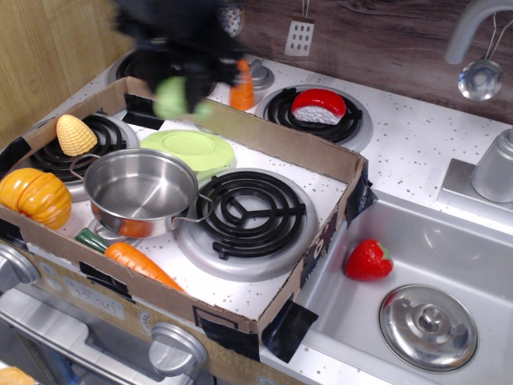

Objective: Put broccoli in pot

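Observation:
The broccoli (pixel 171 97) is a pale-green blurred lump held in the air above the back edge of the cardboard box. My black gripper (pixel 178 90) is blurred by motion and shut on it, up and behind the pot. The pot (pixel 138 191) is a shiny steel pan with wire handles, sitting between the left and right burners inside the box, with nothing in it.
A light-green plate (pixel 189 149) lies behind the pot. A corn cob (pixel 74 134), an orange pumpkin (pixel 34 196) and a carrot (pixel 138 263) lie around it. The cardboard wall (pixel 282 147) rings the stove. A strawberry (pixel 368 260) and a steel lid (pixel 427 325) lie in the sink.

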`<state>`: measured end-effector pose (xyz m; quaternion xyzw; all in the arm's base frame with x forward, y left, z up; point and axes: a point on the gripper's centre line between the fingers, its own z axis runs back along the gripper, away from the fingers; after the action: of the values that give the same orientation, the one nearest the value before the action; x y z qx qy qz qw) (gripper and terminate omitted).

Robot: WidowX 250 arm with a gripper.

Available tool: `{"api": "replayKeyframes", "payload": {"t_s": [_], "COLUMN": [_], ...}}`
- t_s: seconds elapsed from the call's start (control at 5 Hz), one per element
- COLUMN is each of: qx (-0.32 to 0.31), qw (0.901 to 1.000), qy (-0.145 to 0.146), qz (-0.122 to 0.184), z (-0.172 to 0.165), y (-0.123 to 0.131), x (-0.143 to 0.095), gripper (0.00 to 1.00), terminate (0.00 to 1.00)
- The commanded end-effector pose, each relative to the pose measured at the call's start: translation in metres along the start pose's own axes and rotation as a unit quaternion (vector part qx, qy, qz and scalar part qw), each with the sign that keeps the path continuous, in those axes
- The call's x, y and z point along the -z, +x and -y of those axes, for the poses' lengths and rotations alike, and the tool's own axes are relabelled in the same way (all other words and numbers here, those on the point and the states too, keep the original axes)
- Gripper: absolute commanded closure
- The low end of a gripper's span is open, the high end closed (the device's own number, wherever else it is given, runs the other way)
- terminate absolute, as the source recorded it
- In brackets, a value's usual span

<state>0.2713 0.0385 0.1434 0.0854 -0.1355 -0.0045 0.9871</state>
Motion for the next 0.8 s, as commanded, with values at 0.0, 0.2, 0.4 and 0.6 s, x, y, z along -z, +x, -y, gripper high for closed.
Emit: {"api": "replayKeyframes", "payload": {"t_s": [0.0,0.2,0.4,0.6], "qx": [-0.023,-0.021,-0.033,-0.029], "qw": [0.9987,0.9964,0.9963,0.9968], "qy": [-0.043,-0.08,-0.077,-0.073], "qz": [-0.014,-0.019,-0.018,-0.013], "z": [-0.021,-0.014,-0.011,-0.008], "y": [-0.007,-0.006,-0.004,-0.003], "x": [0.013,0.027,0.03,0.029], "gripper": [1.0,0.0,0.0,0.0], "terminate": [0.0,0.0,0.0,0.0]}}
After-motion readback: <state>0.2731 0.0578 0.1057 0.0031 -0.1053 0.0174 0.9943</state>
